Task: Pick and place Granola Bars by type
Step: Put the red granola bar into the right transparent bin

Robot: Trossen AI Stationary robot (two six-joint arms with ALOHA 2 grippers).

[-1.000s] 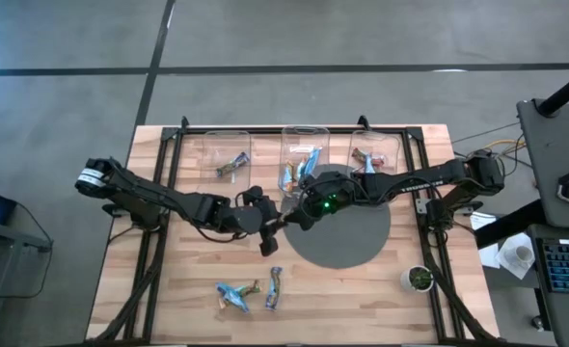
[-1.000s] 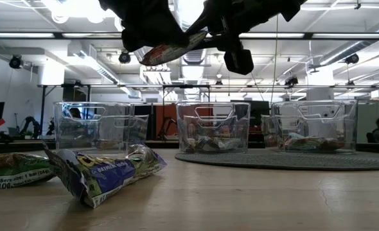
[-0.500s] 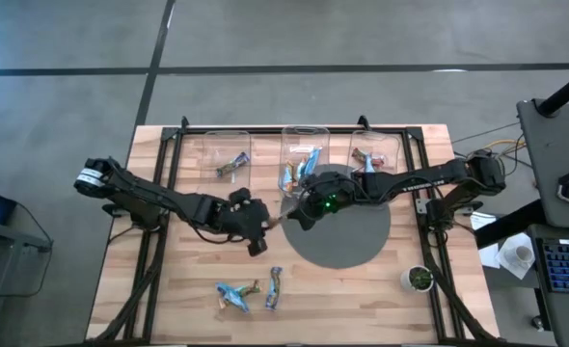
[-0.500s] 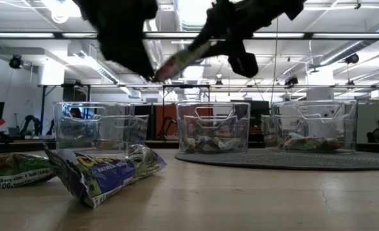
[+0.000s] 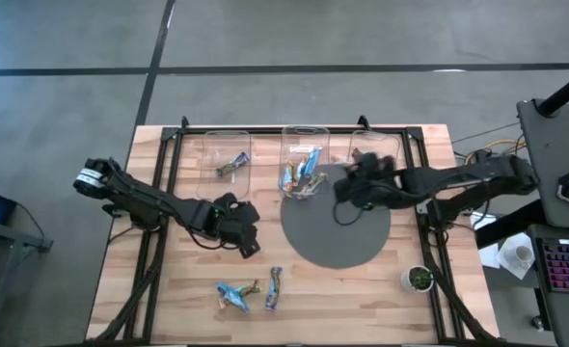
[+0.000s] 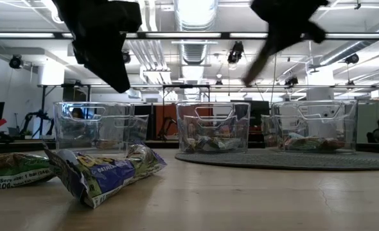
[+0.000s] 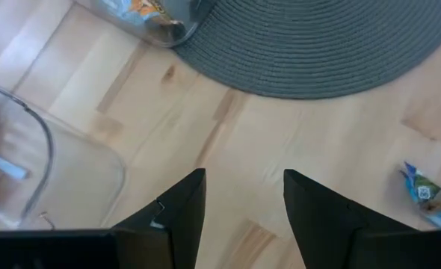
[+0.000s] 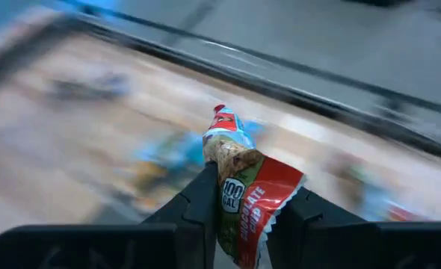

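Standing by the wooden table (image 5: 169, 308), I am watching two dark arms sorting granola bars into three clear plastic bins along the far edge.

The right gripper (image 8: 239, 213) is pinching a red-wrapped bar (image 8: 244, 200) between closed fingers, hovering above the grey round mat (image 5: 338, 241) just beside the right-hand bin (image 5: 373, 152).

The left gripper (image 7: 239, 202) is hanging over bare wood, left of the mat, with its jaws apart and nothing between them.

The left bin (image 5: 229, 159) is holding one bar, the middle bin (image 5: 304, 166) a few blue ones (the right bin is mostly hidden by the arm).

Three bars (image 5: 254, 291) are lying on the near part of the table, not yet sorted, so the job looks well past halfway.
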